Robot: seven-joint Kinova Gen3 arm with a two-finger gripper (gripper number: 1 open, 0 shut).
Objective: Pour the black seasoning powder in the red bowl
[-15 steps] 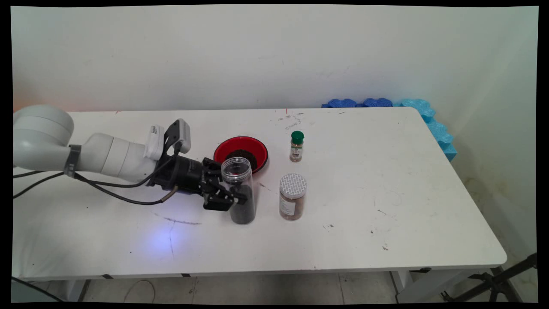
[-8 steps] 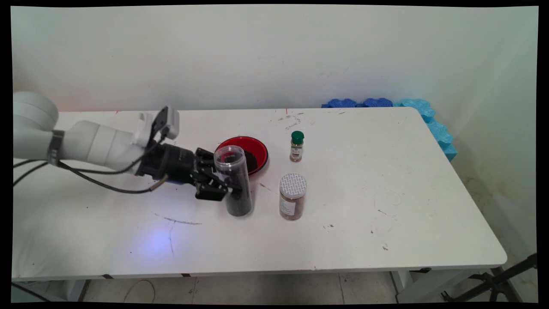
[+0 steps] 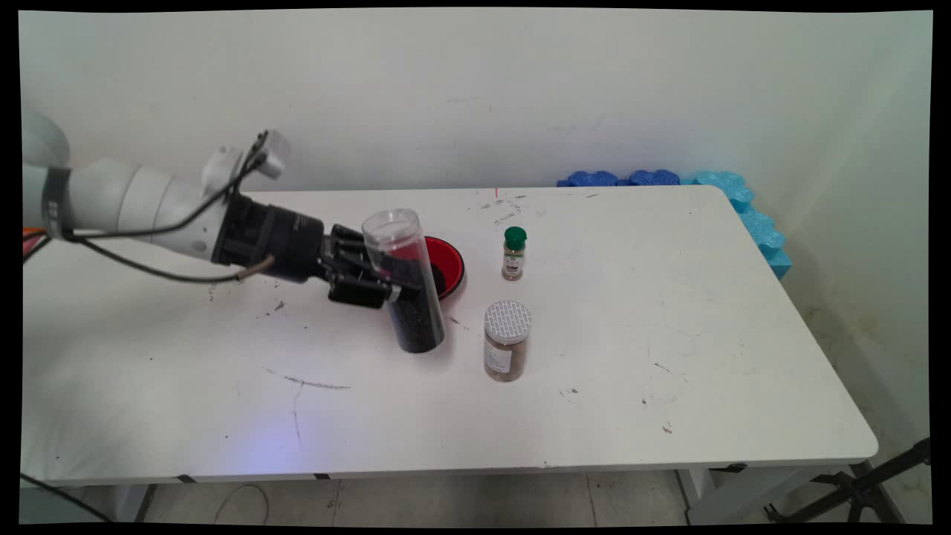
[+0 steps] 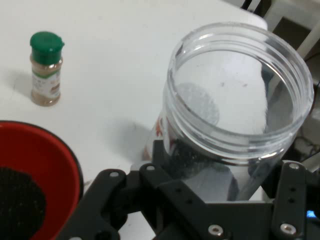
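An open clear jar (image 3: 405,279) of dark grains was pinched by the pincer (image 3: 386,279), tilted off the bench (image 3: 669,334), with the red bowl (image 3: 448,261) at two o'clock.

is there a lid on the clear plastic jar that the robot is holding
No, the clear plastic jar with dark grains at its bottom has an open mouth with no lid on it.
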